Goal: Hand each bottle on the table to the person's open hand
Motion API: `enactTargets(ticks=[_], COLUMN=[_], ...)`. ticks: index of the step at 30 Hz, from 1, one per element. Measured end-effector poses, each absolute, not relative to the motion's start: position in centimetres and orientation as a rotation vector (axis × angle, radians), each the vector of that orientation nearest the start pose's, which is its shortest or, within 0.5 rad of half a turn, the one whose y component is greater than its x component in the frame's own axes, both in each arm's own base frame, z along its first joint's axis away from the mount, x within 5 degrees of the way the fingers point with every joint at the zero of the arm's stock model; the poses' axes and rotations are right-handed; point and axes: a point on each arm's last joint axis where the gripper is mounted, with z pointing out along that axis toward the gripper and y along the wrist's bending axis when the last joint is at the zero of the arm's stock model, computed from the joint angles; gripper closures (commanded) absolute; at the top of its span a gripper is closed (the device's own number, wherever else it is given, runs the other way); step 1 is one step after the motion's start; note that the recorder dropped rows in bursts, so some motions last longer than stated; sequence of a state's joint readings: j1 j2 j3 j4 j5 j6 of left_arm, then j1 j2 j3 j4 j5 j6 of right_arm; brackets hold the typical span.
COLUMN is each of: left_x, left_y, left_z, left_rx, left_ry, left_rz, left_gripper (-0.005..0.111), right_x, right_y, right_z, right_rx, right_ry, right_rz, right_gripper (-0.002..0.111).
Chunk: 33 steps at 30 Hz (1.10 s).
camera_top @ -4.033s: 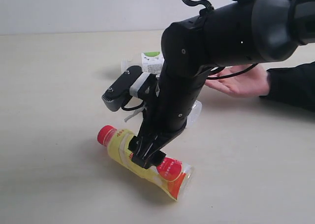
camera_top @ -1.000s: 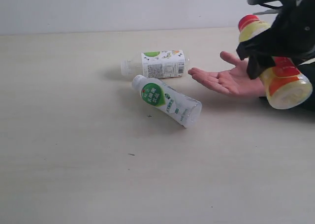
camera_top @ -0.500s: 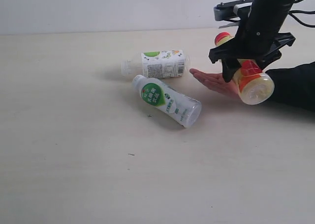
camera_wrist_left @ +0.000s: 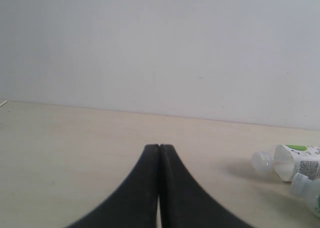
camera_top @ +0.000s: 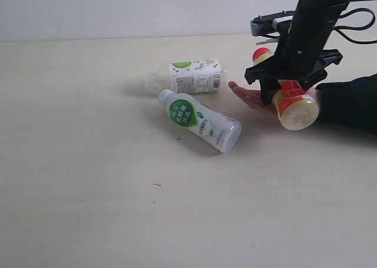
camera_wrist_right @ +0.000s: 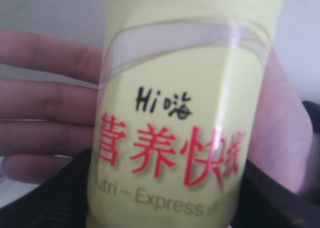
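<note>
My right gripper (camera_top: 290, 85) is shut on the yellow-labelled bottle (camera_top: 293, 101), red cap (camera_top: 261, 55) pointing away, and holds it right over the person's open hand (camera_top: 250, 96). In the right wrist view the yellow bottle (camera_wrist_right: 182, 112) fills the frame with the hand (camera_wrist_right: 47, 112) spread behind it. On the table (camera_top: 88, 162) lie two bottles on their sides: a white one with a green round logo (camera_top: 199, 120) and a clear one with a white-green label (camera_top: 187, 76). My left gripper (camera_wrist_left: 159, 149) is shut and empty, well above the table, out of the exterior view.
The person's dark sleeve (camera_top: 350, 103) rests on the table at the right. My right arm (camera_top: 312, 26) reaches down from the upper right with cables beside it. In the left wrist view the two lying bottles (camera_wrist_left: 295, 165) show at the edge.
My right gripper has carried the yellow bottle from the middle of the table rightward to just over the open hand. The two bottles on the table have stayed put.
</note>
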<state>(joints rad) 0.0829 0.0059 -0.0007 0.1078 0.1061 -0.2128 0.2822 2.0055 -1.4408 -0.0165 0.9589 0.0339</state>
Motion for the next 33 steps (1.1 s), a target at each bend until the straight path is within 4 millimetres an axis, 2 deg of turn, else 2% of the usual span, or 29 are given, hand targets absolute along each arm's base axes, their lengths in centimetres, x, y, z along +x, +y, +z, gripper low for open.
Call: enactTargets(ticks=[4,10,15,17,21,30,33], left_x=[5.7,5.7,5.7,5.7,5.7,5.7,5.7], left_y=[0.6,0.6,0.6,0.6,0.6,0.6,0.6], left_z=[20.4,20.4,20.4,20.4,20.4,20.4,20.4], left_rx=[-0.159,-0.159,-0.159,-0.159,-0.159,-0.159,-0.159], left_ry=[1.586,1.586,1.586,1.586,1.586,1.586,1.586], left_rz=[-0.009,-0.009,-0.009,-0.009,-0.009,-0.009,-0.009], left_gripper=[0.107,0.107,0.107,0.107,0.107,0.107,0.107], right_x=[38.4,38.4,38.4,38.4,38.4,38.4,38.5], right_y=[11.0,11.0,11.0,11.0,11.0,11.1,11.1], right_z=[17.7,17.7,17.7,17.7,17.7,17.7,19.1], right_rx=[-0.384,-0.384,-0.384,-0.384,-0.381,-0.377,-0.373], right_ry=[2.975,2.975,2.975,2.975,2.976,2.971,2.934], right_rz=[0.012,0.012,0.012,0.012,0.017,0.024,0.032], right_gripper=[0.095,0.065,0.042,0.037,0.03,0.03,0.03])
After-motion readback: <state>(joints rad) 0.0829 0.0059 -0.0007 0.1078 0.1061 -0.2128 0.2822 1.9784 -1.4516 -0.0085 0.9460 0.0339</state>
